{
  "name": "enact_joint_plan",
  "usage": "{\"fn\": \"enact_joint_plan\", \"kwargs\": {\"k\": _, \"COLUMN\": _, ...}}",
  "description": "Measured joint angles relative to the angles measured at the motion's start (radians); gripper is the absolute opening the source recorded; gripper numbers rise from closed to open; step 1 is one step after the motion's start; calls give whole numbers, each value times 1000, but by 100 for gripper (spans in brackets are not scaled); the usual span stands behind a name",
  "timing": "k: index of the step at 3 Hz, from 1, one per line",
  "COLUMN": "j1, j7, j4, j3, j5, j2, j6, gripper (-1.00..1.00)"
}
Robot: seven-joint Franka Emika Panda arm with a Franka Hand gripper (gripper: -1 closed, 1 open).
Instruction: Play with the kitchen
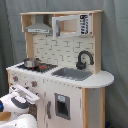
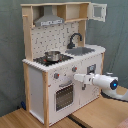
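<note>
One arm reaches the kitchen (image 2: pixel 60 60), which stands on wooden tabletops; its gripper (image 2: pixel 76 77) sits at the knob panel above the oven door (image 2: pixel 63 96). Finger state cannot be told. A slow, square approach to the knob would likely work best.

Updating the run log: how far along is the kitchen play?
Nothing looks done: the oven door is closed, and the pot sits on the stove. In hand: the gripper is at the kitchen front, beside the knobs. All actual play remains.
</note>
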State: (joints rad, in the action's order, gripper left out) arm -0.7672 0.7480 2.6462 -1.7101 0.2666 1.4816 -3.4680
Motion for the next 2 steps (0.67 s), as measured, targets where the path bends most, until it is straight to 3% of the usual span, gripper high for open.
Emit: {"fn": "enact_joint_plan", "kwargs": {"k": 2, "j1": 26, "j7": -225, "j4": -10, "j3": -22, "j5": 0, "j2": 0, "j6": 1, "gripper": 100}}
